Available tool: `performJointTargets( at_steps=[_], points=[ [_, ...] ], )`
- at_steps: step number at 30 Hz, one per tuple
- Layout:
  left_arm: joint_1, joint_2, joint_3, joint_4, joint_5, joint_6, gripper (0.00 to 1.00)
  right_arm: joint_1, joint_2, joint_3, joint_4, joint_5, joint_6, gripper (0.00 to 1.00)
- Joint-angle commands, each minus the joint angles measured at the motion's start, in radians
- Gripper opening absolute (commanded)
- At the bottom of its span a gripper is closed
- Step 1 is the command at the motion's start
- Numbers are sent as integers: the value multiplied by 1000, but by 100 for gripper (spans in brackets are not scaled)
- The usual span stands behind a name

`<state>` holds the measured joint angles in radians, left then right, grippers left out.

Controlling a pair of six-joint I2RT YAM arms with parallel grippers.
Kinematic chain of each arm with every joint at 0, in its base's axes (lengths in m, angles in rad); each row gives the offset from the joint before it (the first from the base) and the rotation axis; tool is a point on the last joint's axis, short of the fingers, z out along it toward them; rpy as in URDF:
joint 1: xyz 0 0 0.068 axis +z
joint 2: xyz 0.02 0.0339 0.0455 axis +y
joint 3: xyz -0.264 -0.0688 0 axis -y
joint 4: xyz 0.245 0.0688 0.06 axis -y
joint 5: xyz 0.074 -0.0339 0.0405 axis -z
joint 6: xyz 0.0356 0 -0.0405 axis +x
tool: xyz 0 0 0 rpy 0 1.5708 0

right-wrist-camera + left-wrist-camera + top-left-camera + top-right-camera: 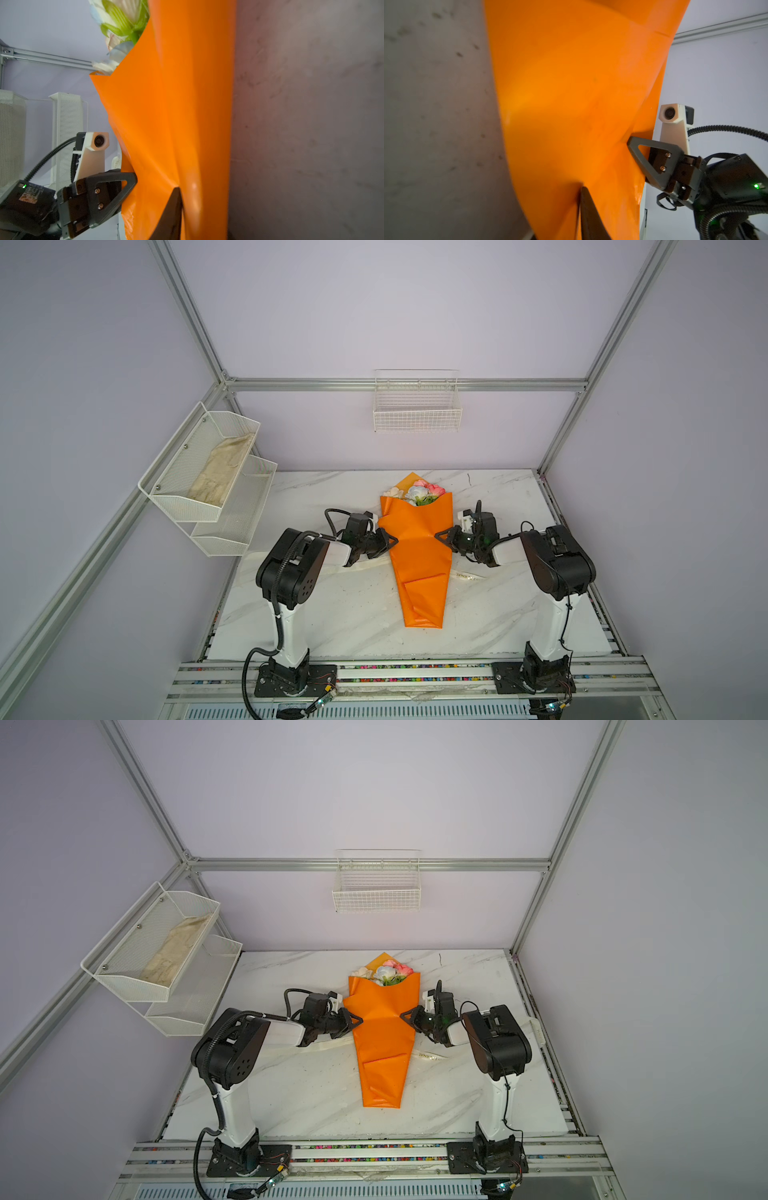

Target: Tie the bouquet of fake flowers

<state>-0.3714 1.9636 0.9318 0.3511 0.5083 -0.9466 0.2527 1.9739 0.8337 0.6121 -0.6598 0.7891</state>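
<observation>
The bouquet of fake flowers [417, 564] [384, 1044] lies along the middle of the marble table, wrapped in orange paper, with its cream, white and pink blooms [422, 491] at the far end. My left gripper [392, 540] [357, 1020] is at the paper's left edge. My right gripper [438, 536] [404, 1016] is at the right edge, level with it. Creases run from both tips toward the middle. In each wrist view only one finger [588, 212] [170, 214] shows against the paper [571, 93] [176, 104]. The paper hides most of the other finger, so the gap cannot be read.
A cream printed ribbon [467, 576] [430, 1056] lies across the table under the bouquet. A white two-tier mesh shelf [174, 489] on the left wall holds a beige cloth [220, 472]. A wire basket [417, 418] hangs on the back wall.
</observation>
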Motion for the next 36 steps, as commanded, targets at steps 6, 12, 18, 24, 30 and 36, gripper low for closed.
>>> performJointTargets(
  at_steps=[6, 12, 18, 24, 30, 36],
  points=[
    [12, -101, 32, -117, -76, 69, 51, -31, -156, 18, -278, 155, -65, 51],
    [15, -188, -3, -165, -95, 99, 70, -77, -290, -11, -440, 268, -87, 57],
    [16, -338, -41, -332, -220, 164, 81, -112, -511, -25, -586, 436, -117, 57],
    [29, -541, -89, -707, -629, 175, 85, -134, -747, -24, -707, 691, -188, 58],
    [173, -629, -81, -987, -837, 190, 83, -142, -752, 13, -758, 721, -220, 58],
    [261, -578, -84, -1037, -847, 201, 77, -142, -707, 19, -767, 705, -223, 57]
  ],
)
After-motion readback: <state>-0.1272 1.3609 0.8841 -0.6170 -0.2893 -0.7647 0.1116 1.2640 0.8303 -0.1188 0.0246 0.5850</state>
